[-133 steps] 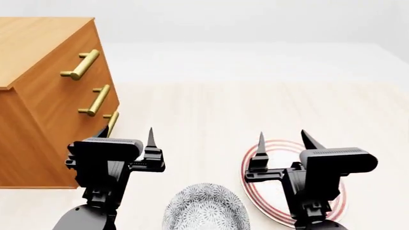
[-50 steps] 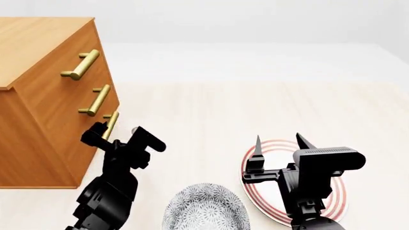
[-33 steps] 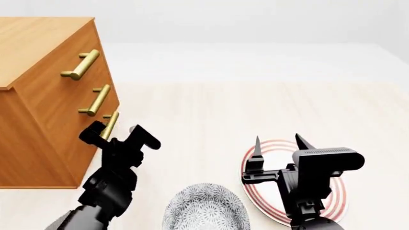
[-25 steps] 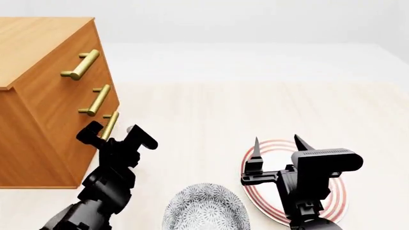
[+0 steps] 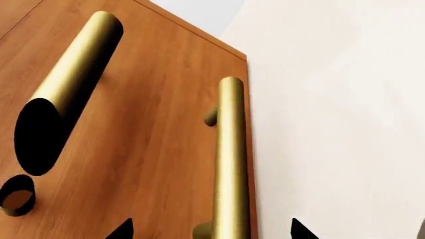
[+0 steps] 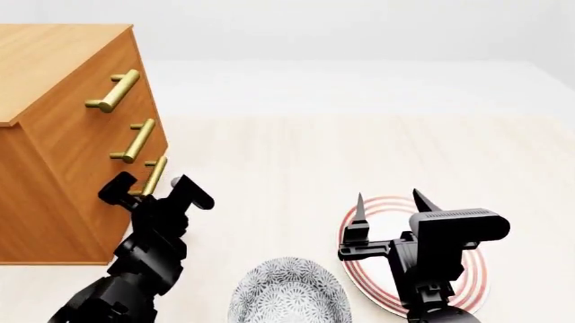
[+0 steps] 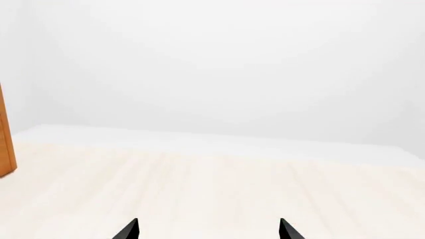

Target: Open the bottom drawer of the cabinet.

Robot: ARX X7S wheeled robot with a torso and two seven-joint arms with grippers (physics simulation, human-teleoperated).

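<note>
The cabinet stands at the left, orange-brown wood with three brass bar handles. The bottom drawer is shut, and its handle is the lowest one. My left gripper is open, with one finger on each side of that handle. In the left wrist view the bottom handle runs between the two fingertips of my left gripper, and nothing is gripped. My right gripper is open and empty over the plate. It also shows open in the right wrist view.
A grey patterned bowl sits at the front centre. A white plate with red rings lies under my right arm. The middle drawer's handle is close beside the bottom one. The cabinet's edge shows in the right wrist view.
My left gripper has turned toward the cabinet and moved left, so its fingers now straddle the bottom handle. My right arm has sunk slightly. The drawer has not moved.
</note>
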